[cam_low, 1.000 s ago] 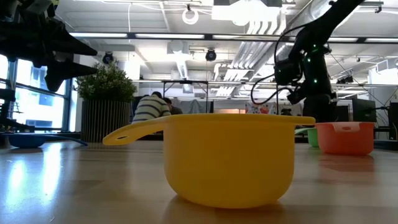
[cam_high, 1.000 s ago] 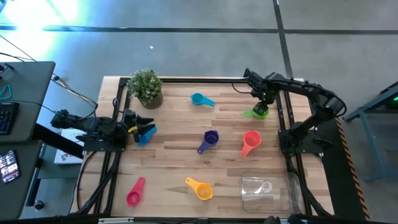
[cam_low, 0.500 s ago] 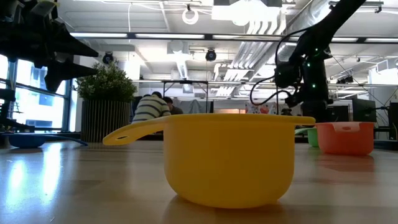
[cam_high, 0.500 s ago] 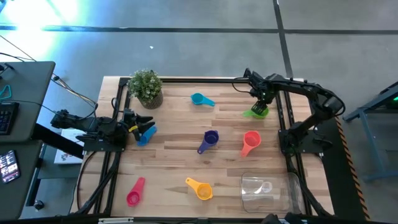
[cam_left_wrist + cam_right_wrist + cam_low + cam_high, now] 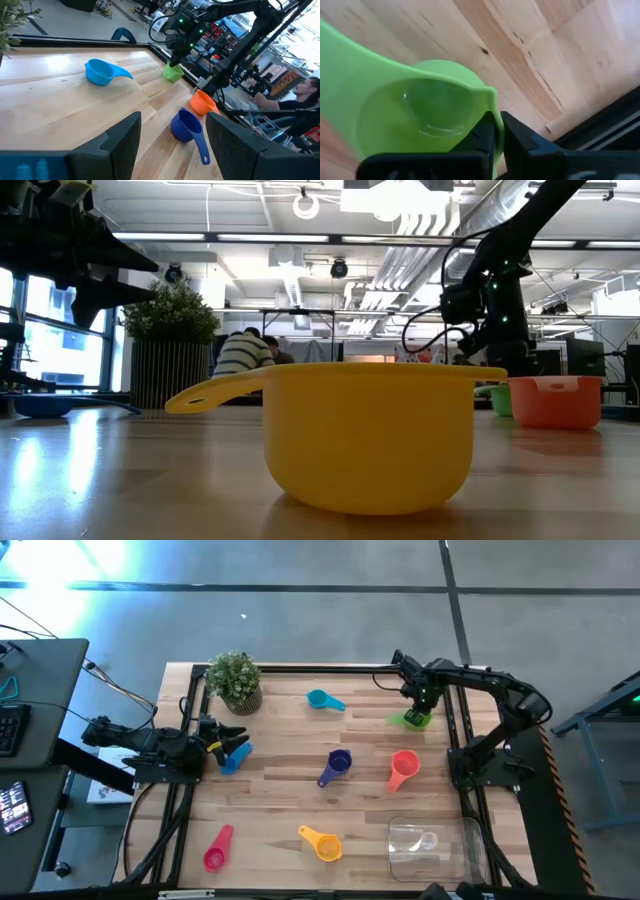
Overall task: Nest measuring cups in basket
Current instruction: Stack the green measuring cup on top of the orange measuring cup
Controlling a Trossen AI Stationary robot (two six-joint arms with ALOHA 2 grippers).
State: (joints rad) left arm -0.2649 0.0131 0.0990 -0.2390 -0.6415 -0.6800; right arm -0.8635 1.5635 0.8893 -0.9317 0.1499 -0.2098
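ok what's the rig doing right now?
The right gripper is at the table's far right side with its jaws shut on the rim of the green cup. The left gripper waits open above the blue cup by the potted plant. The teal, purple, red-orange, pink and yellow cups lie scattered on the table. The basket holds none of them yet.

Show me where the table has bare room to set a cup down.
Bare wood lies between the potted plant and teal cup, and between the pink cup and purple cup. It is crowded around the red-orange cup and basket.
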